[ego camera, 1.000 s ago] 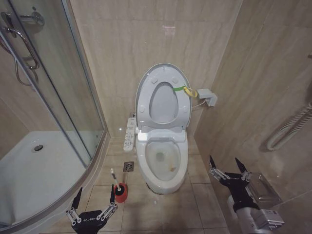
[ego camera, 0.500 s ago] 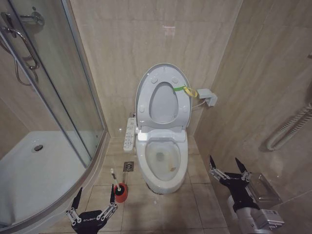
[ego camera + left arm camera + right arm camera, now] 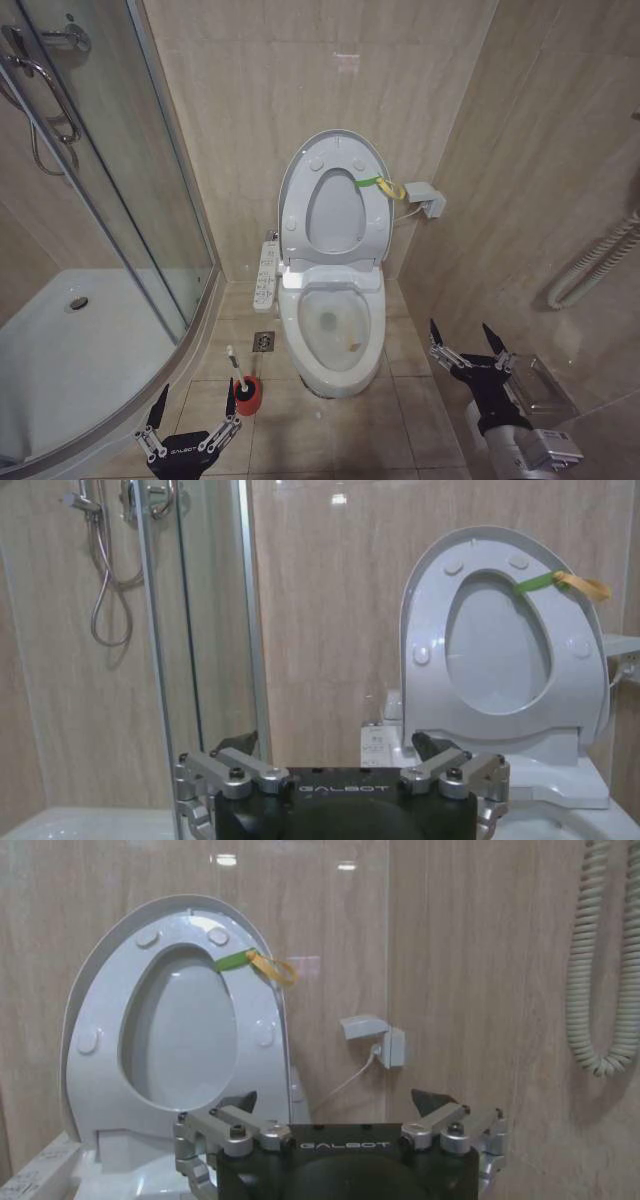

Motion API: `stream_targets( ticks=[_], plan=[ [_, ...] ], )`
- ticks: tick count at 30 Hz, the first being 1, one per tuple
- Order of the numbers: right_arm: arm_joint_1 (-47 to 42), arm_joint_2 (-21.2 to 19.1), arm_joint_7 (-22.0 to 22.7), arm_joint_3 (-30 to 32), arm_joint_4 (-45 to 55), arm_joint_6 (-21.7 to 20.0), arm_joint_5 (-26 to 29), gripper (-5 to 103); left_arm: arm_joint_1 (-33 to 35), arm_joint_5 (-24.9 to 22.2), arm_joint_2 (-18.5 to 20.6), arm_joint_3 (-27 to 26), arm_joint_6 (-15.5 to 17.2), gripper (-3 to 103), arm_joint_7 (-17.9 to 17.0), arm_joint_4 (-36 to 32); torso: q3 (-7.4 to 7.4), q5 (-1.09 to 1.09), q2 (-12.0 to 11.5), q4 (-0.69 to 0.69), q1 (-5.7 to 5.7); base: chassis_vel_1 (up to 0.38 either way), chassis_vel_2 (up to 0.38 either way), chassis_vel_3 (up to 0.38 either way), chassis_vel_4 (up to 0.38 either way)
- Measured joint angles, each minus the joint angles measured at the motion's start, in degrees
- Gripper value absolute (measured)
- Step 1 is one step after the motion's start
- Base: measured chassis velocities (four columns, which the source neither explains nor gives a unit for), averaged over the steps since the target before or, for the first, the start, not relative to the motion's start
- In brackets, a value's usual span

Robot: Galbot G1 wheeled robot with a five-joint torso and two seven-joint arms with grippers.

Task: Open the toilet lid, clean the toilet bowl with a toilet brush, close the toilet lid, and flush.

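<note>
Nothing is shifting since a second ago: toilet lid is standing raised (seat too) over toilet bowl, toilet brush is waiting in its holder just ahead of left gripper, and right gripper is idling near right, both with jaws wide and empty.

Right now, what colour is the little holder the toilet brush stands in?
Red. The holder shows best in the head view.

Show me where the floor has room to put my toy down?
Bare tiles lie right of the toilet bowl, before the right gripper. It is crowded on its other side: toilet brush, floor drain, left gripper.
</note>
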Motion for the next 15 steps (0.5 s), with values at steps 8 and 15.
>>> stream_targets(
  ticks=[8,15],
  plan=[
    [0.00,0.00,0.00,0.00,0.00,0.00,0.00,100,0.00,0.00,0.00,0.00,0.00,100,0.00,0.00,0.00,0.00,0.00,0.00,0.00,0.000,0.000,0.000,0.000],
    [0.00,0.00,0.00,0.00,0.00,0.00,0.00,100,0.00,0.00,0.00,0.00,0.00,100,0.00,0.00,0.00,0.00,0.00,0.00,0.00,0.000,0.000,0.000,0.000]
  ],
)
